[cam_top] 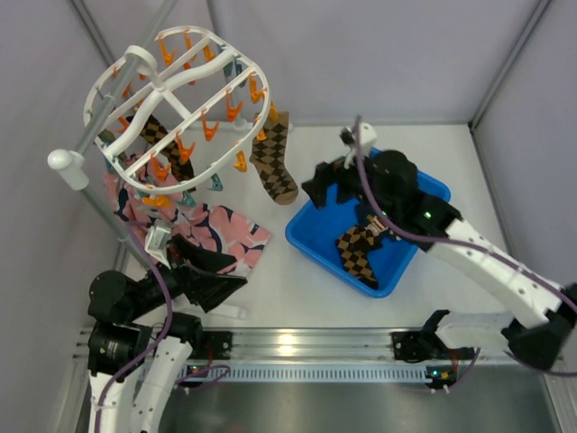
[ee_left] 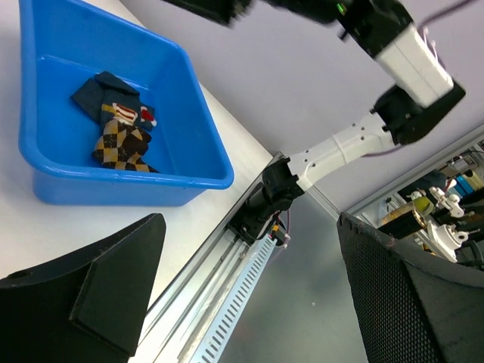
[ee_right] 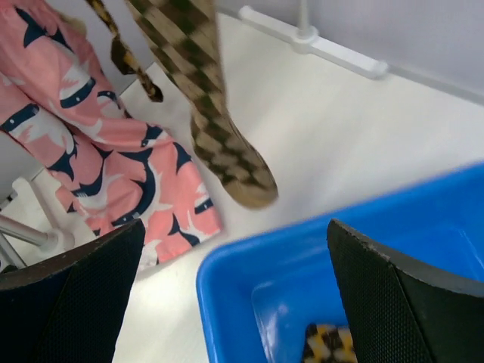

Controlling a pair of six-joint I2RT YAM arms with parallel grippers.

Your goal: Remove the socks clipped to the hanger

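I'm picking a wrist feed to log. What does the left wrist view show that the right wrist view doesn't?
Only left wrist: a navy sock in the blue bin, plus the right arm. Only right wrist: a hanging checkered sock and a pink patterned cloth. Both: the blue bin with a checkered sock lying inside.
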